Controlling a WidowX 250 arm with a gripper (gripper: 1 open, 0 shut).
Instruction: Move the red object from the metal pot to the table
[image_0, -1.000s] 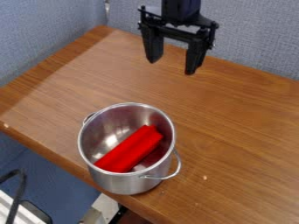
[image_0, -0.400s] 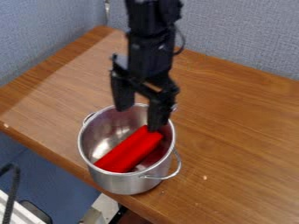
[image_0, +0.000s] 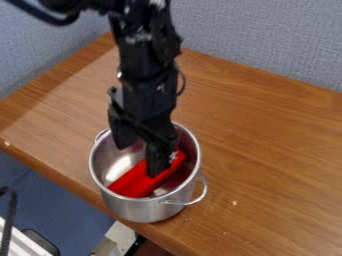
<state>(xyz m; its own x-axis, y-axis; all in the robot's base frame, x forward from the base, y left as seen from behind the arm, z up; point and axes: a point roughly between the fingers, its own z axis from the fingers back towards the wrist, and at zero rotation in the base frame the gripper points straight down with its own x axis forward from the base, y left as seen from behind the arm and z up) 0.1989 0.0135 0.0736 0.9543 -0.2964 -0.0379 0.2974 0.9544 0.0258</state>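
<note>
The metal pot (image_0: 118, 197) stands near the table's (image_0: 254, 120) front edge, shiny and round with a loop handle at its right. Inside it lies the red object (image_0: 135, 181), an elongated block slanting from lower left to upper right; its upper end is covered by the arm. My gripper (image_0: 142, 150) hangs straight down with its black fingers spread open, reaching into the pot's mouth over the block's upper half. One finger (image_0: 119, 133) is at the back left rim, the other (image_0: 160, 161) lies over the block. Nothing is gripped.
The brown wood tabletop stretches to the right and behind the pot. A blue-grey wall (image_0: 267, 35) backs the table. The table's front edge runs just below the pot, with the floor and cables (image_0: 16, 225) beyond.
The arm has come from the table's back toward the front and down; the open gripper now sits in the pot's mouth over the red block. The wrist has rolled somewhat.
</note>
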